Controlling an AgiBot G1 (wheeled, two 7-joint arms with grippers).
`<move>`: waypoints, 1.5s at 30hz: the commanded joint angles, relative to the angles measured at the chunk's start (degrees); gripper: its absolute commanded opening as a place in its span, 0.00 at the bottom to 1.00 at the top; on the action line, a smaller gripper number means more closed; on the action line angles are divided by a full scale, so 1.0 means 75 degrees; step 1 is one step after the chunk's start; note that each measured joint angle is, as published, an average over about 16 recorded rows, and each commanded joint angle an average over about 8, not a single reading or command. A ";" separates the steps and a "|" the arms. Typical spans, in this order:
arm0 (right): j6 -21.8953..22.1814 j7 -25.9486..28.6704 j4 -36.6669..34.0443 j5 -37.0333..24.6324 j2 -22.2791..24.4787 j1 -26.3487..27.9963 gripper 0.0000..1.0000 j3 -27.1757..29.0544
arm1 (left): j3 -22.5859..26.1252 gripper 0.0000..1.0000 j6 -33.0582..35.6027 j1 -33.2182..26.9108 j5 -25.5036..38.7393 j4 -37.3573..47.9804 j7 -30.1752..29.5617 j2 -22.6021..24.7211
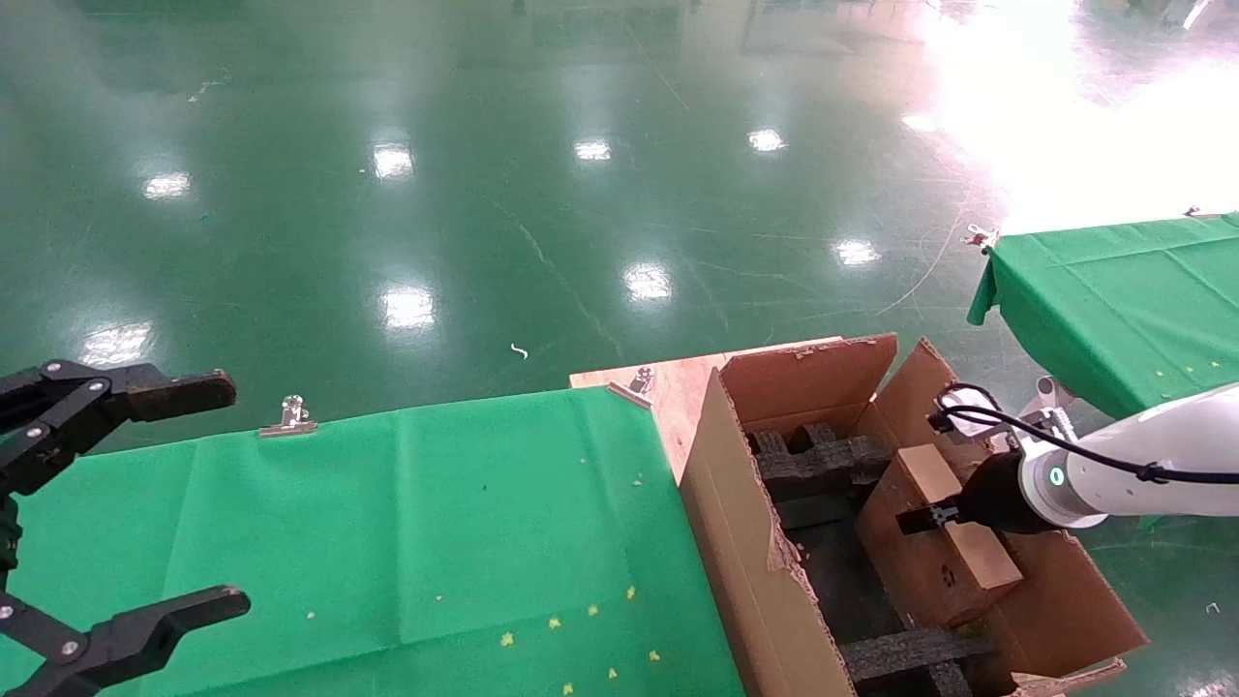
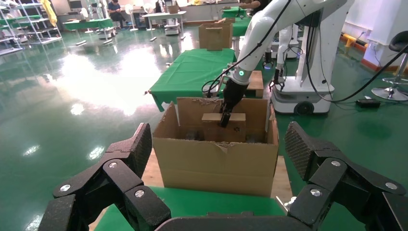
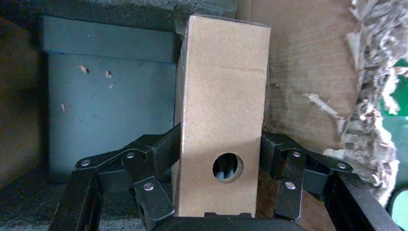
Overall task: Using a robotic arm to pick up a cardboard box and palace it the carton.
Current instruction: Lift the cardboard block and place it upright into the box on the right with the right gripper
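My right gripper (image 1: 927, 518), on the white arm, is shut on the cardboard box (image 1: 944, 547), a small brown box with a round hole in its narrow side (image 3: 228, 167). The fingers (image 3: 163, 149) press on both of its wide faces. The box sits tilted inside the carton (image 1: 736, 523), near the carton's right wall and above the black foam inserts (image 1: 818, 460). In the left wrist view the box (image 2: 235, 129) stands up past the carton's (image 2: 216, 161) torn rim. My left gripper (image 1: 218, 494) is open and parked over the green table's left end, with nothing in it.
The green cloth table (image 1: 436, 523) lies left of the carton, with metal clips (image 1: 287, 418) along its far edge and a bare wooden corner (image 1: 673, 387). A second green table (image 1: 1123, 300) stands at the far right. Ragged carton flaps (image 3: 370, 96) surround the box.
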 commanded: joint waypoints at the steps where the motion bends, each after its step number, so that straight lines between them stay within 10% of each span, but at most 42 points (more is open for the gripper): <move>1: 0.0031 -0.0086 -0.0072 0.0085 -0.0024 -0.0090 0.00 0.0014 | 0.0000 1.00 0.0000 0.0000 0.0000 0.0000 0.0000 0.0000; 10: 0.0101 -0.0515 -0.0433 0.0387 -0.0136 -0.0374 0.03 0.0096 | 0.0001 1.00 -0.0001 0.0000 -0.0001 0.0000 0.0001 0.0000; 19: 0.0127 -0.0704 -0.0594 0.0573 -0.0197 -0.0489 1.00 0.0161 | 0.0000 1.00 -0.0003 0.0001 -0.0006 0.0002 0.0001 -0.0001; 45: 0.0132 -0.0662 -0.0376 0.0455 -0.0049 -0.0132 1.00 0.0230 | 0.0002 1.00 -0.0003 -0.0001 -0.0006 0.0004 0.0003 -0.0001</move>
